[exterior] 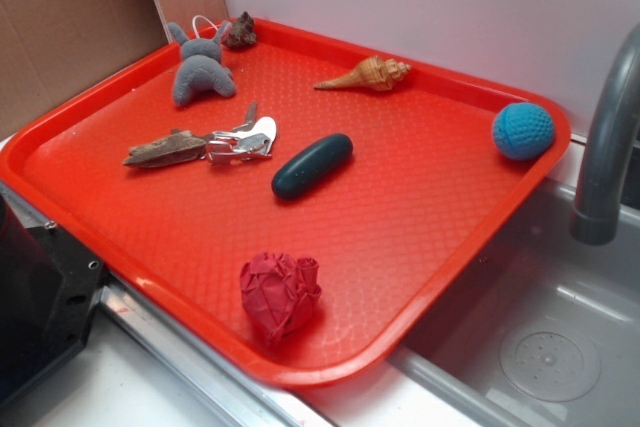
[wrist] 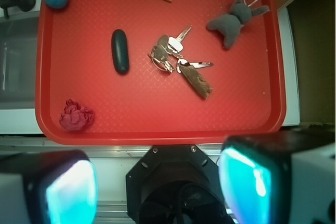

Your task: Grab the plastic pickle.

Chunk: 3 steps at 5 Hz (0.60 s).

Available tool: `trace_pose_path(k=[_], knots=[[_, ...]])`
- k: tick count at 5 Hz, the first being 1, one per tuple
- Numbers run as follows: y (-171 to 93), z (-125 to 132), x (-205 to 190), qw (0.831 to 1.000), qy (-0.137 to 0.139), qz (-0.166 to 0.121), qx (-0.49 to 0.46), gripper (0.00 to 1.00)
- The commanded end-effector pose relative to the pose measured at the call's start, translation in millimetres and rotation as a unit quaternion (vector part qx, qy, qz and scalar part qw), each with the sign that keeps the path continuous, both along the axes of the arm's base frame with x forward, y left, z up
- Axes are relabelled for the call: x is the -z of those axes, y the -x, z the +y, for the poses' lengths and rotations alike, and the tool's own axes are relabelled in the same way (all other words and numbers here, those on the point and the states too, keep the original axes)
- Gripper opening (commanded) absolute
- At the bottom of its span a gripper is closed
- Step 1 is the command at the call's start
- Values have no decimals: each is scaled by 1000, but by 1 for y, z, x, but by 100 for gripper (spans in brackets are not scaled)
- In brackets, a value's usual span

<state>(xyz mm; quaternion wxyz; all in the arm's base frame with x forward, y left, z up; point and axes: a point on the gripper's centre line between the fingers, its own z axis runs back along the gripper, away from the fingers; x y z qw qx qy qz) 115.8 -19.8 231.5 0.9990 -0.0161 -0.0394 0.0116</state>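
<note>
Wrist view: plastic pickle (wrist: 120,51) lies flat on the red tray (wrist: 157,119), left of the keys (wrist: 169,52), untouched. Gripper (wrist: 157,182) hovers at the tray's near edge, fingers (wrist: 71,190) spread, empty.

The gripper (wrist: 157,187) shows in the wrist view as two blocky fingers (wrist: 68,190) at seven and five o'clock, pale grey on their outer sides, blurred, and glowing cyan on their inner faces. Between them at six o'clock sits a black, angular mounting plate (wrist: 173,174) with small screws near its upper corners and a round dark opening below. In the exterior view, a black boxy robot part (exterior: 40,297) with small silver screws fills the eight o'clock corner.
</note>
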Motion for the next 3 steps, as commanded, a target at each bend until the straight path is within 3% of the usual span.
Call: trace_pose_path(k=[1, 2, 3], knots=[[-55, -46, 61, 1000, 13, 23, -8, 100], [-82, -57, 94, 1000, 2, 24, -16, 100], [-102, -52, 126, 999, -4, 7, -41, 100]])
